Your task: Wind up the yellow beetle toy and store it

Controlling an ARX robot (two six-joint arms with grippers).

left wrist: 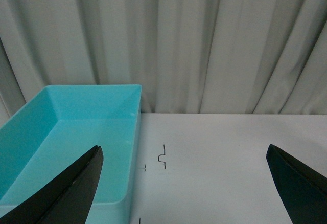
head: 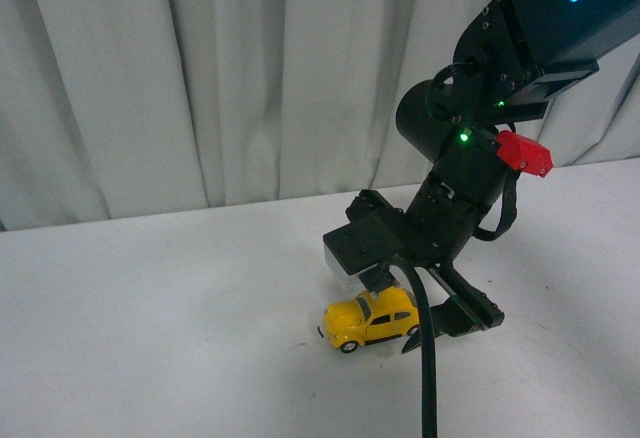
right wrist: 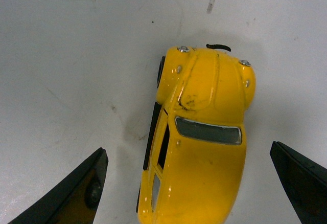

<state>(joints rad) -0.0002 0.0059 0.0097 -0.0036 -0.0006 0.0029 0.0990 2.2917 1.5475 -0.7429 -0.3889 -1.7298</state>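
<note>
The yellow beetle toy [head: 370,320] stands on its wheels on the white surface [head: 150,308], directly under your right hand [right wrist: 189,147], whose fingers are spread wide to either side of it and touch nothing. Judge it small, light and rigid, with a glossy shell that will likely slip and wheels that will roll if you nudge it. Take it across the doors, low on the flanks, not on the rounded roof. Your left hand [left wrist: 184,147] hangs spread too, holding nothing, near the teal bin [left wrist: 134,132]. The bin's upright walls are the edge to clear, so lift before you cross its rim. Around the toy the surface lies open, and the curtain [head: 200,78] hangs well behind
</note>
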